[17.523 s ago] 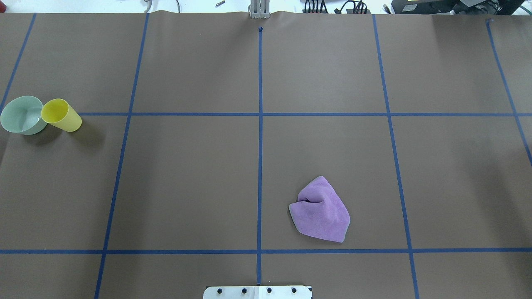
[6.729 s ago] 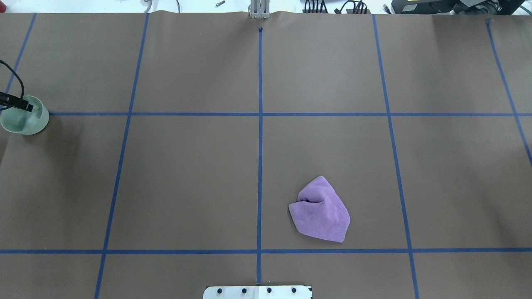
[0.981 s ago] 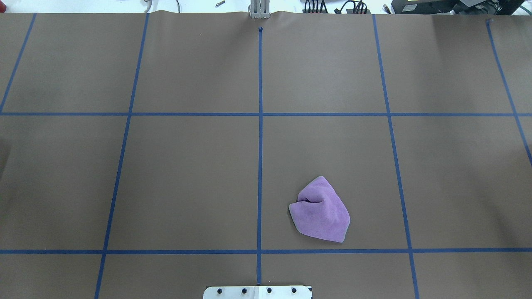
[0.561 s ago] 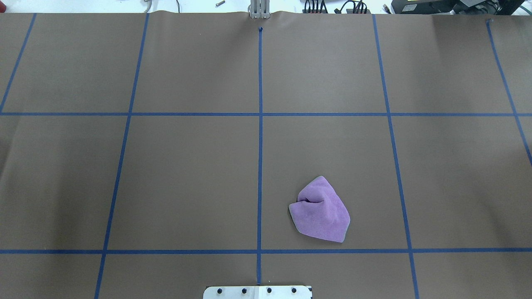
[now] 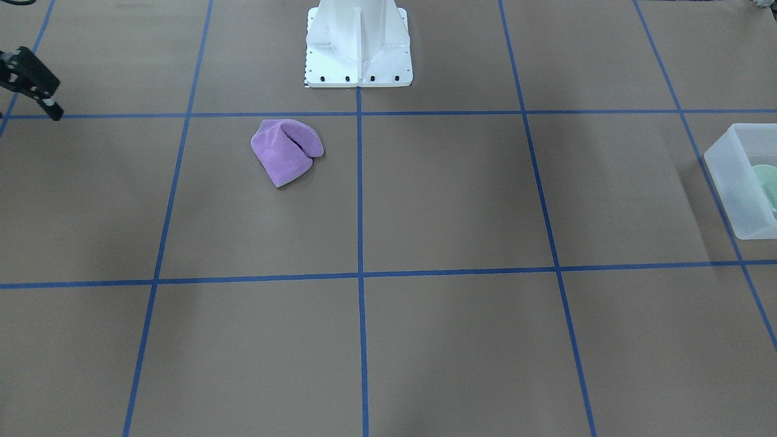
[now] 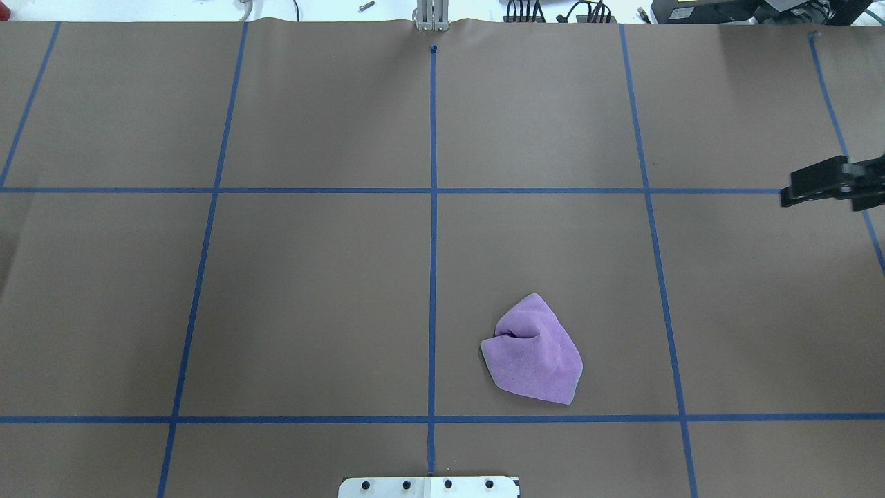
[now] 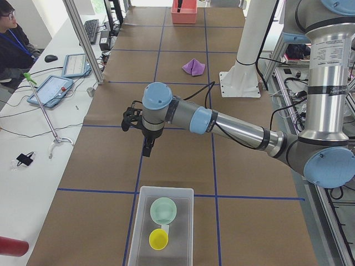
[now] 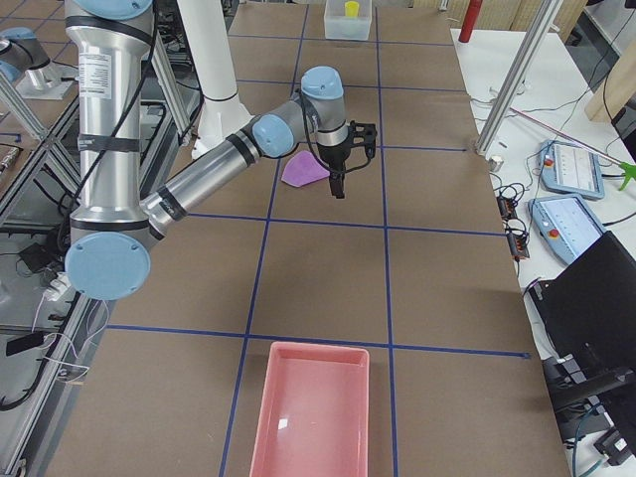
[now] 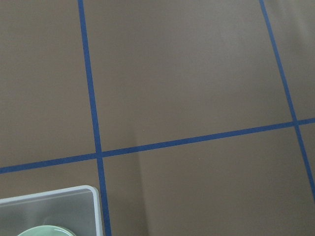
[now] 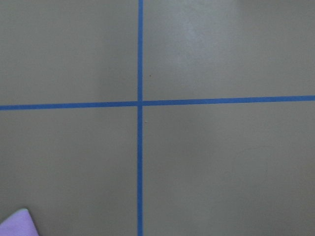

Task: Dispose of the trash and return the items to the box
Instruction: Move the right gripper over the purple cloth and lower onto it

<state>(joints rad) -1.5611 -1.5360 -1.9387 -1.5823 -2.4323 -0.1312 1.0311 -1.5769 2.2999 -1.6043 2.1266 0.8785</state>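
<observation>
Item one: brown table (image 6: pixel 311 290), marked off in squares by blue tape lines (image 6: pixel 433 242), with a white base plate (image 6: pixel 429 486) at its near edge on the centre line. Item two: one crumpled purple cloth (image 6: pixel 534 351), lying in the near square just right of the centre line and clear of the tape on every side. Item three: my right gripper (image 6: pixel 792 196), black, coming in from the right edge over the far cross line, well apart from the cloth; I cannot tell how its jaws stand.
</observation>
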